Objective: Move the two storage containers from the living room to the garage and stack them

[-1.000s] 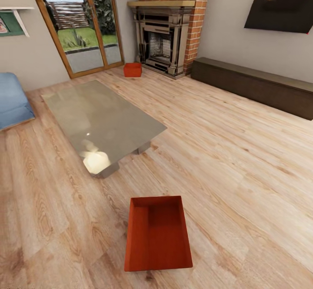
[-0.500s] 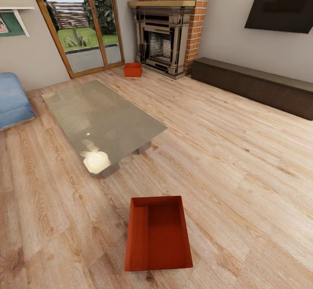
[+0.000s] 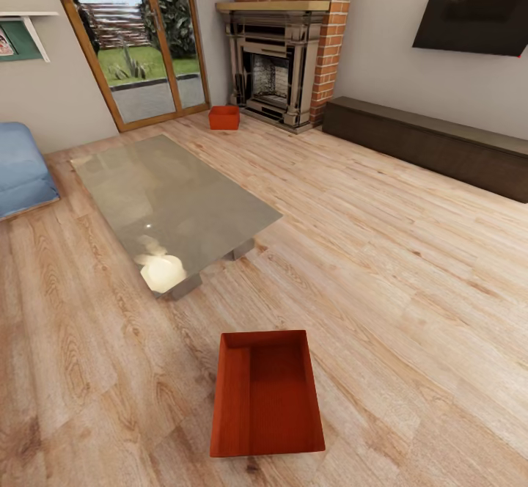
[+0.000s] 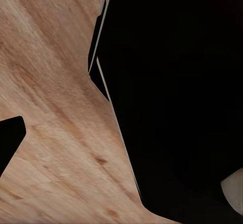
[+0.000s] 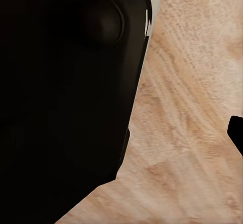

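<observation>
Two orange-red storage containers stand on the light wood-plank floor of the living room. The near container (image 3: 267,393) lies lidless and empty at the bottom centre of the head view. The far container (image 3: 224,117) sits small by the brick fireplace (image 3: 282,69) and the glass doors. In the left wrist view a dark fingertip (image 4: 9,142) sits far out at the picture's edge over bare planks. A dark fingertip (image 5: 236,133) in the right wrist view stands the same way. Nothing lies between the fingers of either hand. The robot's dark body covers much of both wrist views.
A grey glass-topped low table (image 3: 172,204) stands between the two containers, left of centre. A blue seat (image 3: 22,168) is at the far left. A long dark bench (image 3: 429,142) runs along the right wall under a wall screen (image 3: 477,14). Open plank floor stretches right of the table.
</observation>
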Robot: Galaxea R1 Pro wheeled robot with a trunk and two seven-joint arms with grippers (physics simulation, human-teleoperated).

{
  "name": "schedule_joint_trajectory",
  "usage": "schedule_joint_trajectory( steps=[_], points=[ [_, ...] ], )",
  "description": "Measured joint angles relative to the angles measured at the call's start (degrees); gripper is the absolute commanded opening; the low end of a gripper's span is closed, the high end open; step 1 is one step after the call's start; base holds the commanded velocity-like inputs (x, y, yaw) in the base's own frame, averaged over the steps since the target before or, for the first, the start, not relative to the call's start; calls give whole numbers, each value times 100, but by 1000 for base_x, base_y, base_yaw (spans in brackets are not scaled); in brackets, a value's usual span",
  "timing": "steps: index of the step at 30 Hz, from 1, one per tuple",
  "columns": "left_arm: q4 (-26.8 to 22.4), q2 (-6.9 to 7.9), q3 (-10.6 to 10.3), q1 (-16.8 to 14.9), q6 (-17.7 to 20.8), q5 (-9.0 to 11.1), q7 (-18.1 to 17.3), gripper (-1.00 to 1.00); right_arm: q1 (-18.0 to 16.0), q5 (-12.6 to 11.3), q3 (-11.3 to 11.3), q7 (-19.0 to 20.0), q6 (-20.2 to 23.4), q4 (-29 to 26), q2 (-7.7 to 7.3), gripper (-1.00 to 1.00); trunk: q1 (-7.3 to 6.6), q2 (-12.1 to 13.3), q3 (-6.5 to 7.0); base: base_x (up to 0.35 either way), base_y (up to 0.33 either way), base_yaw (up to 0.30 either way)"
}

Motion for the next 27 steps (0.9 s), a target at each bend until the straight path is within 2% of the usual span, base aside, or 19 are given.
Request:
schedule_joint_trajectory(
  steps=[27],
  points=[
    [-1, -10, -8, 0, -3, 6, 16, 100, 0, -11, 1, 7, 9, 0, -1, 100, 0, 0, 0, 0, -17, 29]
  ],
)
